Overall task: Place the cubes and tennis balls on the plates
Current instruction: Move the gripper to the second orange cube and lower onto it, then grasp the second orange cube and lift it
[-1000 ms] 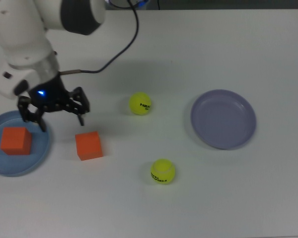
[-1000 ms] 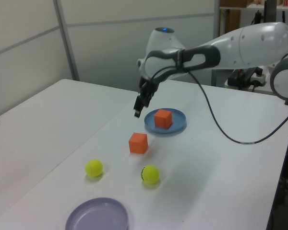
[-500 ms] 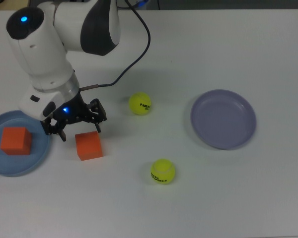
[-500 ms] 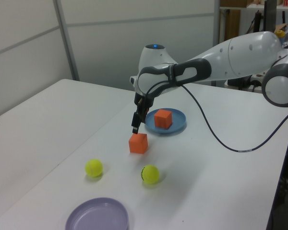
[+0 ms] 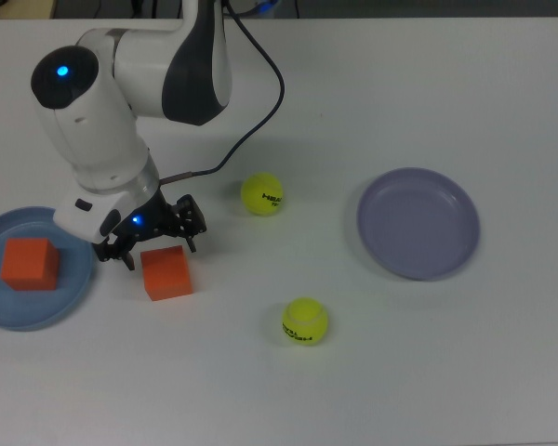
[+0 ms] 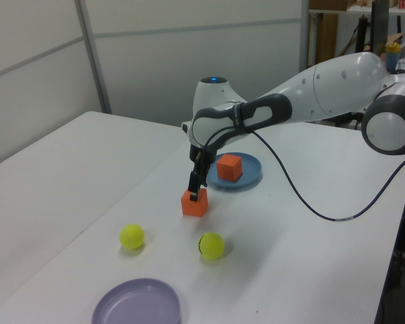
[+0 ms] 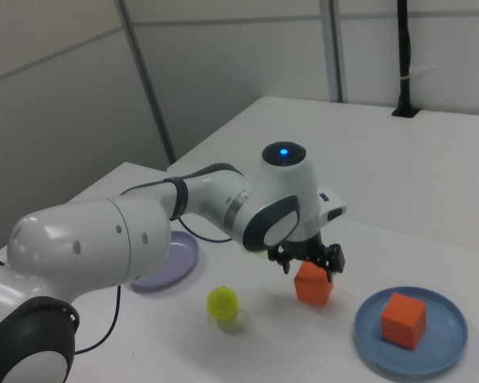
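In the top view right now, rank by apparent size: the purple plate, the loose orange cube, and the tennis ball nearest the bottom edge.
Largest to smallest in the top view:
1. purple plate
2. loose orange cube
3. tennis ball
The cube only slightly outsizes the ball, so that ranking is close.

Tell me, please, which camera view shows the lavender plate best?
The top view: the lavender plate appears whole and round there, rim included, lying empty. The left view cuts off its near edge at the bottom of the picture. In the right view a good part shows beside the arm, which hides the rest.
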Controlling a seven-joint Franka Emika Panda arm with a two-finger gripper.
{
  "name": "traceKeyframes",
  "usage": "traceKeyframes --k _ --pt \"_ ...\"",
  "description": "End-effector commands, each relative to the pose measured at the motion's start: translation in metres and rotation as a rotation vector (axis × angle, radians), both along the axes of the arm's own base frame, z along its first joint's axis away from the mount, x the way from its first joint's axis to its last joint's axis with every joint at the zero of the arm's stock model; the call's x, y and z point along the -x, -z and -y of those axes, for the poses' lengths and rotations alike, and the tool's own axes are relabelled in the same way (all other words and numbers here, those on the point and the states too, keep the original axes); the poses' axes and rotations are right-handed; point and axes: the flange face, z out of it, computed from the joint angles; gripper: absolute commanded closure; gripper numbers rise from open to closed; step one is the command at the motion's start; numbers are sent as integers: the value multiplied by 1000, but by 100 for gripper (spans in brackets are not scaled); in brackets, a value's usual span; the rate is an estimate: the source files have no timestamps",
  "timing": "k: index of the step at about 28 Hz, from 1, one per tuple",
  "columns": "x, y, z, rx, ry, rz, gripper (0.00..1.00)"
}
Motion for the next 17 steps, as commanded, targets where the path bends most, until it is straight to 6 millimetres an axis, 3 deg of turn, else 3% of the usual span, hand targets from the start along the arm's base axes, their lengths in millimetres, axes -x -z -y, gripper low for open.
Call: traceKeyframes --k 1,11,13,15,17 --pt "3 12 -2 27 -28 -16 0" --pt "2 28 -4 34 -29 -28 0" --pt "1 37 -10 43 -38 -26 6" --pt "-1 43 -21 43 -28 -7 20" --pt "-3 46 -22 40 -3 13 26"
